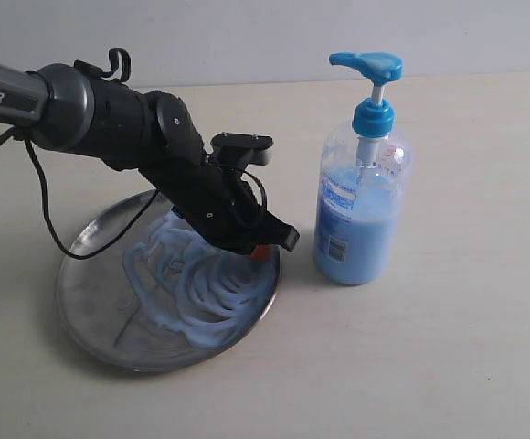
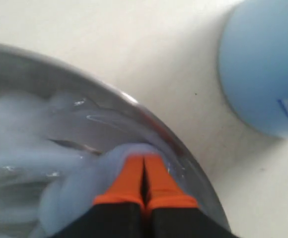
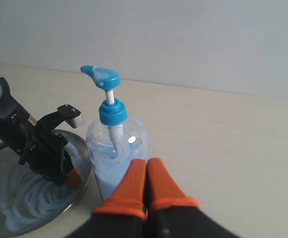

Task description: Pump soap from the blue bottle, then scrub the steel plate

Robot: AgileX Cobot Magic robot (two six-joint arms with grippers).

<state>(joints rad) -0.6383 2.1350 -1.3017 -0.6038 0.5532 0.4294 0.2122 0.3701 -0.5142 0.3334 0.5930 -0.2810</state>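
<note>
The steel plate (image 1: 91, 315) lies on the table at the left, streaked with pale blue soap (image 1: 201, 297) in swirls. My left gripper (image 1: 260, 253) is shut, its orange fingertips pressed down into the soap by the plate's right rim (image 2: 183, 148); nothing is held between them (image 2: 144, 159). The blue bottle (image 1: 358, 215) stands upright just right of the plate, pump head (image 1: 367, 64) raised. My right gripper (image 3: 146, 163) is shut and empty, raised high in front of the bottle (image 3: 115, 148) and facing the wall; it is out of the exterior view.
The pale tabletop (image 1: 448, 366) stretches right of and in front of the bottle. A black cable (image 1: 50, 219) loops from the left arm over the plate's far left rim. A plain wall (image 1: 265, 37) backs the table.
</note>
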